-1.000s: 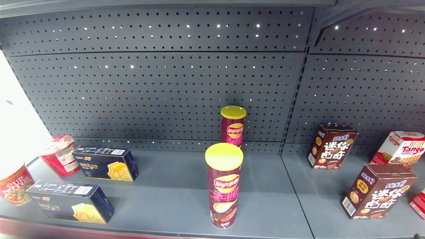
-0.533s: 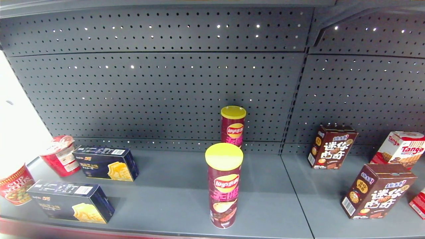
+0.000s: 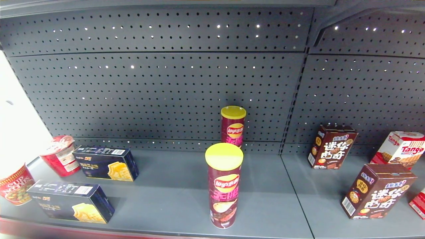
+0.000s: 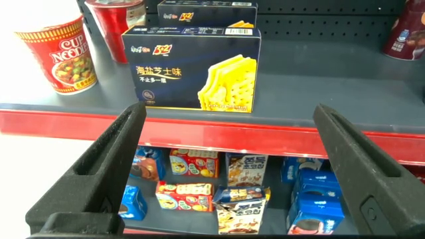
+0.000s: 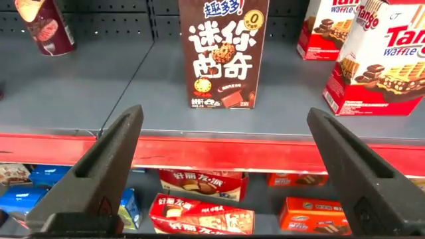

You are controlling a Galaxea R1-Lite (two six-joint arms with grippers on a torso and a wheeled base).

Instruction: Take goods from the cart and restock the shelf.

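My left gripper is spread wide and holds nothing. It hangs just in front of the red front edge of the shelf, level with the front navy cracker box. A second navy cracker box lies behind that one, nearer the pegboard back. Beside them at the shelf's left end stand 2 noodle cups: the front noodle cup and the rear red cup.

My right gripper is also spread wide and empty, and it hangs before the same red edge. It faces the front brown cookie box, which stands upright. The rear brown cookie box stands farther back, and a wafer box stands to its right.

In the middle of the shelf 2 chip cans stand upright, well apart from the boxes on either side. The front chip can is near the edge, and the rear chip can is close against the pegboard.

Below the red edge, a lower shelf holds packed snack boxes.
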